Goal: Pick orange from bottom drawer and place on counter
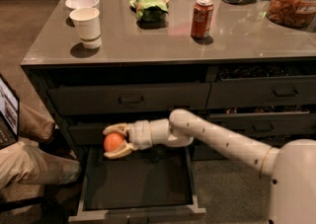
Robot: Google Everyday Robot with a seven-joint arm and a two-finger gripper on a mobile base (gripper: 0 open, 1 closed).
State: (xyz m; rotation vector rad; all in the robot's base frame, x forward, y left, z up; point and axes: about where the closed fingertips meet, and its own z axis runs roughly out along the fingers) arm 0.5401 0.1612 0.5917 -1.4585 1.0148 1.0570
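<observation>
The orange (113, 141) is a small round bright-orange fruit, held between the fingers of my gripper (113, 141). The gripper is shut on it and holds it above the back left of the open bottom drawer (140, 209), level with the front of the middle drawer. The drawer's flat dark inside shows nothing else. The white arm reaches in from the lower right. The glossy grey-brown counter (148, 43) lies above the drawer fronts.
On the counter stand a white paper cup (87, 27), a white bowl (82, 2), a green snack bag (150, 7), a red soda can (202, 18) and a jar of snacks (294, 1). A seated person's legs (29, 156) are at the left, close to the drawer.
</observation>
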